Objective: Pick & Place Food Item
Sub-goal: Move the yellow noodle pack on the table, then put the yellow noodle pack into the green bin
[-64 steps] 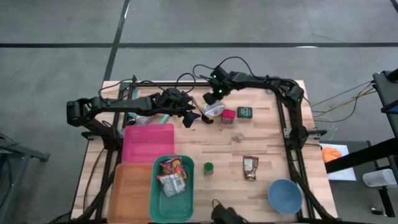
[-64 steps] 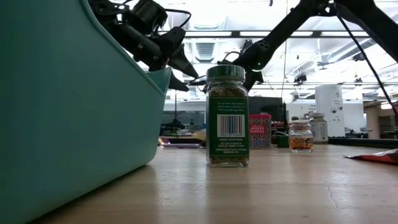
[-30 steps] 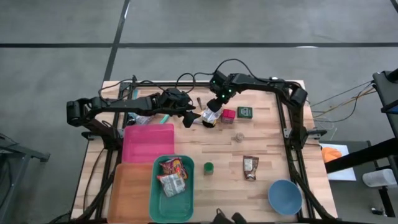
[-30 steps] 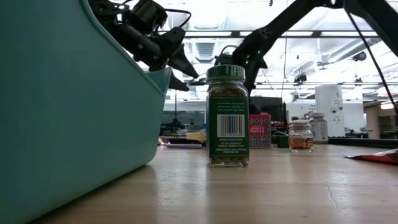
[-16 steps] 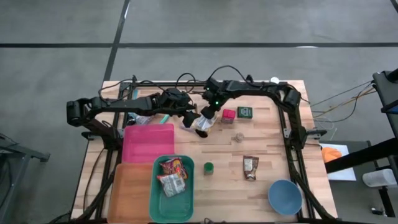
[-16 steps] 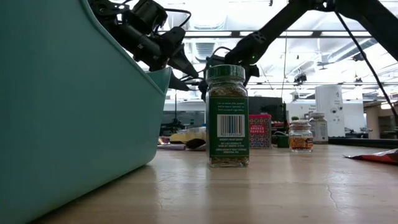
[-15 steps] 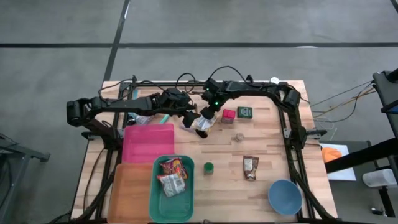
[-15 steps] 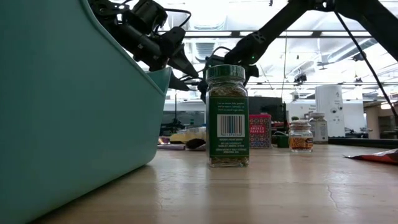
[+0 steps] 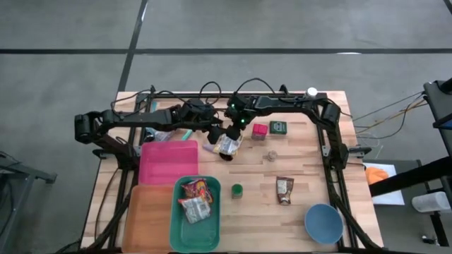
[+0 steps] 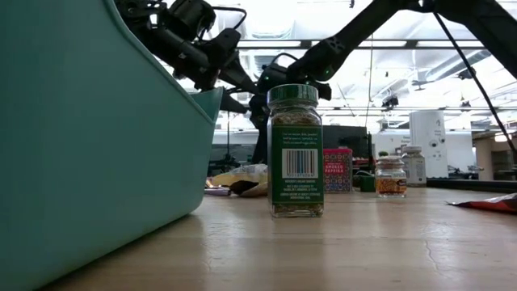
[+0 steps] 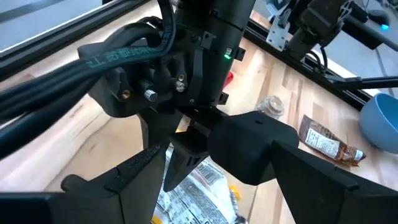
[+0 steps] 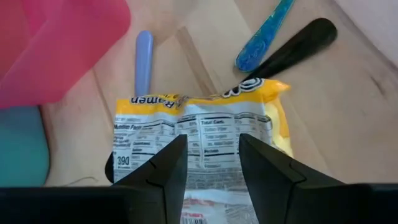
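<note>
Ramen packet (image 9: pixel 226 144) is seen on the wooden table (image 9: pixel 311 166) just off the far right corner of the pink tray (image 9: pixel 168 161), directly under the right gripper (image 9: pixel 229 141). In the right wrist view the packet (image 12: pixel 199 146), yellow-edged with a white nutrition panel, is framed by the two dark fingers (image 12: pixel 163 171), which are part-open and astride its near end; whether they actually pinch the wrapper cannot be told. A black utensil (image 12: pixel 292 46), a blue patterned one (image 12: pixel 264 34) and a pale blue handle (image 12: pixel 143 62) are seen on the wood beside the packet.

The left gripper (image 9: pixel 214 132) is held just beside the right one, above the wood to the right of the tray's far right corner, its fingers spread wide with nothing between them. In the left wrist view the right arm's wrist (image 11: pixel 205 56) fills the space ahead, with the packet (image 11: pixel 199 186) visible below it.

In the low view a green-capped spice jar (image 10: pixel 295 151) stands upright in the foreground, beside the wall of the teal bin (image 10: pixel 89 137); the packet (image 10: pixel 242 179) lies low on the table behind it.

Elsewhere on the table are noted: a red box (image 9: pixel 259 130), a dark green box (image 9: pixel 277 127), a small jar (image 9: pixel 271 155), a brown sachet (image 9: pixel 284 190), a blue bowl (image 9: pixel 324 222) and an orange tray (image 9: pixel 147 219). The teal bin (image 9: pixel 195 214) already holds snack packets (image 9: pixel 193 200).
</note>
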Motion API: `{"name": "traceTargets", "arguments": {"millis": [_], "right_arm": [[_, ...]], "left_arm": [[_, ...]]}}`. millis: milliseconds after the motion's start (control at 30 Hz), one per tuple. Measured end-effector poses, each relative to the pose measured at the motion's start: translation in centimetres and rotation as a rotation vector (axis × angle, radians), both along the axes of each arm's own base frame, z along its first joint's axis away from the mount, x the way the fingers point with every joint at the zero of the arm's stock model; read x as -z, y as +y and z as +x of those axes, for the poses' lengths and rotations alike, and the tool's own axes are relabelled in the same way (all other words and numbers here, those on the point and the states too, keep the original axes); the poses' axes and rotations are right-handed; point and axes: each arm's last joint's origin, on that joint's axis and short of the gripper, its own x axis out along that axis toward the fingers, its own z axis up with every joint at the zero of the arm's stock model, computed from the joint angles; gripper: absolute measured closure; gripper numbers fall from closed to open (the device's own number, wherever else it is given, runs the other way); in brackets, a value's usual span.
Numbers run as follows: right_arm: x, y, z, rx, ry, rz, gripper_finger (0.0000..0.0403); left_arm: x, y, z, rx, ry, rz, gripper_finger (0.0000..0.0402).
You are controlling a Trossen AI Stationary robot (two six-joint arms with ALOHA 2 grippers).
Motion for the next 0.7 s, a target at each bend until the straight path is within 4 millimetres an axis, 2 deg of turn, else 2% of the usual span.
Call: {"name": "traceTargets", "arguments": {"millis": [133,233,367,567,700], "right_arm": [[-0.9,-1.1,-0.7,0.022,-0.02,-0.014,0.0261],[-2.6,-2.1,-1.3,0.022,-0.082,-0.031,0.0261],[-5.1,-2.6,-2.4,0.02,-0.14,-0.084,0.0261],[-10.9,-1.4,-4.5,-0.026,-0.283,-0.207,0.0261],[-14.5,0.6,-6.3,-0.079,-0.389,-0.295,0.0261]], "left_arm": [[0.0,0.1,0.0,-0.004,0.002,0.001,0.0112],[0.6,0.0,-0.1,-0.007,0.04,-0.012,0.0113],[0.3,0.0,0.0,-0.007,0.015,-0.001,0.0113],[-0.1,-0.1,0.0,0.024,-0.001,0.039,0.0113],[-0.6,-0.2,-0.2,0.023,-0.015,0.044,0.0113]]}}
